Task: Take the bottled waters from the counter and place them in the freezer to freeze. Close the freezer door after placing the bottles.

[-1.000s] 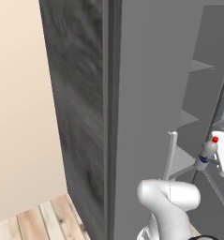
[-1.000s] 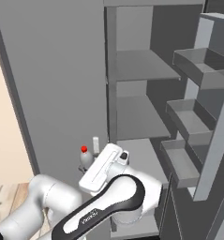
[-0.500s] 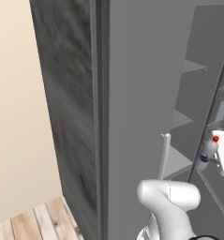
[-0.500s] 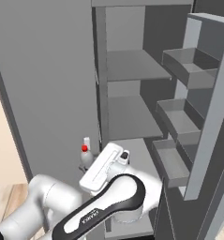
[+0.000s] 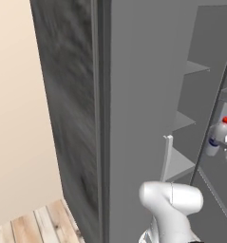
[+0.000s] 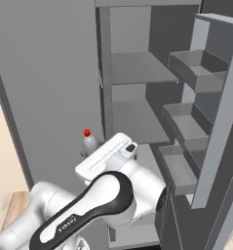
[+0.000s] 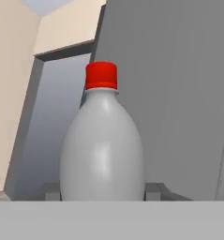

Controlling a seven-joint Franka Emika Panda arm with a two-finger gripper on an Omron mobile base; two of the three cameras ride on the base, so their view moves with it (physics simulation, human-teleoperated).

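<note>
The gripper (image 7: 102, 192) is clamped on the red-capped bottle (image 7: 102, 145), held upright before the open freezer (image 6: 137, 97). The fingertips are visible on either side of the bottle's base.

bottle (image 7: 102, 154) in hand (image 7: 102, 191), freezer (image 6: 137, 122) behind

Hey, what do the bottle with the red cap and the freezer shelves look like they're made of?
The bottle with the red cap, shut in the claw, looks like whitish plastic: smooth, with a soft sheen down its side. Its cap is glossy red, probably plastic too. The freezer shelves look like matte grey plastic or painted metal: flat, even colour with no shine; the render leaves that open.
</note>
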